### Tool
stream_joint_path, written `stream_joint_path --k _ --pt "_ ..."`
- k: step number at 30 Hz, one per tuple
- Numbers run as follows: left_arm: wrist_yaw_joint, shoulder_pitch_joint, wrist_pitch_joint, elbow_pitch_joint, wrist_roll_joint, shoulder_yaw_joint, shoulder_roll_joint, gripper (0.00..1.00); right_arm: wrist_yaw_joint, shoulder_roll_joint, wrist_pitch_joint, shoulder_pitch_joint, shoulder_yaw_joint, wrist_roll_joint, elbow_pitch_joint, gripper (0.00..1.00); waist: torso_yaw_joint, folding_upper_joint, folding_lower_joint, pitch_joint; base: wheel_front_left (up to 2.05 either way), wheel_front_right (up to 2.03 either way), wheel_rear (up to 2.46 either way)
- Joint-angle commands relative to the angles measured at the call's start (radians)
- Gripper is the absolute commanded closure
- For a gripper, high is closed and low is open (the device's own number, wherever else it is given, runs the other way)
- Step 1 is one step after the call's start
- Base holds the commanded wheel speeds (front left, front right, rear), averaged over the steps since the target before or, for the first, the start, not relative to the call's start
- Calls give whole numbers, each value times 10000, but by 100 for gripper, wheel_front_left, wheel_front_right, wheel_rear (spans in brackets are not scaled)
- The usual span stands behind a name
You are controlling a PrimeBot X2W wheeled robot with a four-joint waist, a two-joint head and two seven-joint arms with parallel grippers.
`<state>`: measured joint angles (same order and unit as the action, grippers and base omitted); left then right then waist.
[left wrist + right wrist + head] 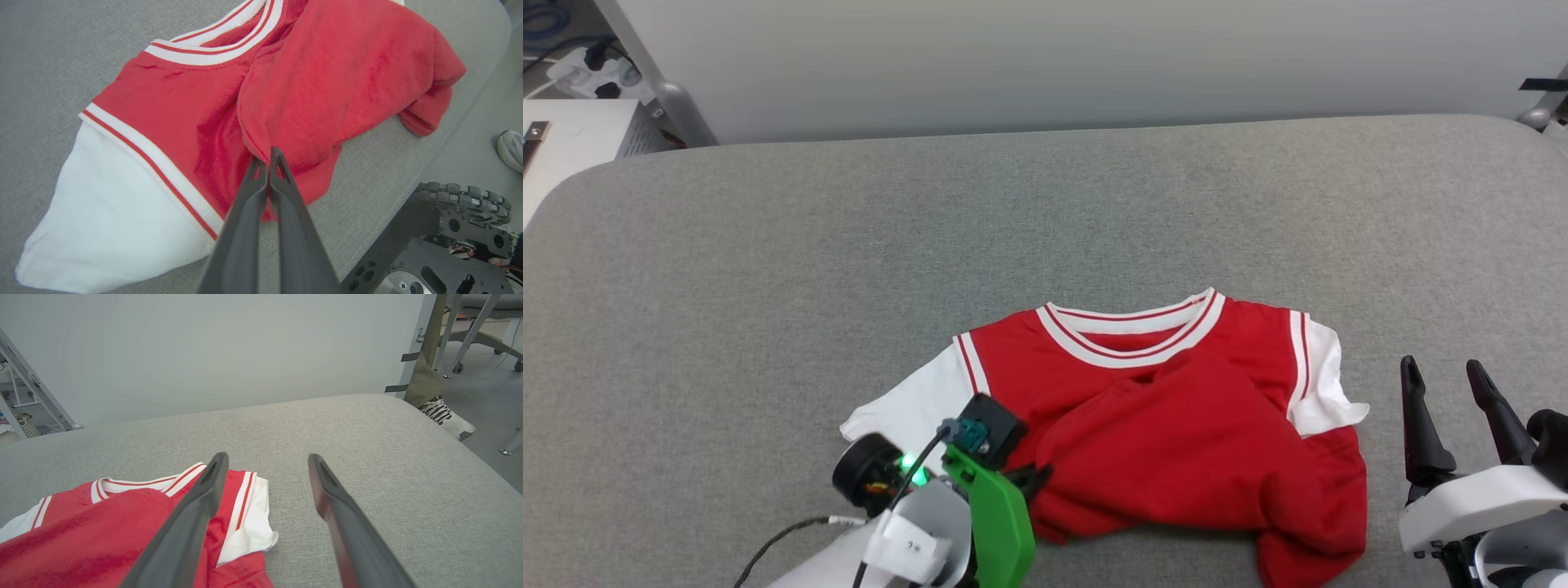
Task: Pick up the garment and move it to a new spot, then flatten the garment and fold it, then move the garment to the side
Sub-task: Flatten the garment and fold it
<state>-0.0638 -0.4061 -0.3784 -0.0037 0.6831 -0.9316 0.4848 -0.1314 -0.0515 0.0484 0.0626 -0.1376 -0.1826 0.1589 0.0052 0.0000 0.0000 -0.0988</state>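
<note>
Left gripper (267, 161) seemingly pinches the garment (327, 81), right gripper (1443, 367) spread just beside.

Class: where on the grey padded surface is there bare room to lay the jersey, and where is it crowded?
Free: the wide band of grey padded surface between the jersey and the back wall, and the stretch left of its white sleeve. Crowded: the near edge, where the left gripper pinches the jersey and the open right gripper hovers beside it.
</note>
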Motion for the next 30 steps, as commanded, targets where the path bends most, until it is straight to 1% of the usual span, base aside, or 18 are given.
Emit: stream_joint_path --k 1,4,6,8,11,15,16,18,20,24,30 --pt "-259 451 -43 -241 174 83 239 100 7 12 19 151 -61 -103 -8 0 283 0 0 253 0 0 0" --pt "-781 1407 -82 -643 586 181 552 100 7 12 89 250 -144 -101 -7 0 414 0 0 405 0 0 0" --pt "-1068 2010 -42 -698 850 215 661 100 7 12 141 294 -169 -91 -10 0 466 0 0 508 0 0 0" --pt "-1281 2602 64 -600 1198 258 631 100 7 12 196 336 -176 -79 0 0 499 0 0 599 0 0 0" --pt "-1454 3230 322 -278 1562 298 455 100 7 12 278 399 -165 -60 26 0 532 0 0 732 0 0 0" --pt "-1376 3543 777 287 1809 311 -6 100 7 12 401 491 -155 -27 93 0 585 0 0 898 0 0 0" --pt "-1383 3560 930 453 1828 346 -137 68 7 12 441 514 -136 -14 114 0 588 0 0 949 0 0 0" --pt "-1396 3528 1206 672 1824 428 -337 0 7 12 508 538 -98 -44 156 0 598 0 0 1050 0 0 0" --pt "-1438 3456 1593 768 1733 561 -476 0 7 12 581 593 -54 -28 234 0 595 0 0 1154 0 0 0" --pt "-1677 3313 2552 663 1443 971 -614 0 7 12 711 735 -21 14 353 0 612 0 0 1371 0 0 0" --pt "-2172 3187 3712 175 969 1572 -508 0 7 13 853 884 54 11 501 0 643 0 0 1477 0 0 0"
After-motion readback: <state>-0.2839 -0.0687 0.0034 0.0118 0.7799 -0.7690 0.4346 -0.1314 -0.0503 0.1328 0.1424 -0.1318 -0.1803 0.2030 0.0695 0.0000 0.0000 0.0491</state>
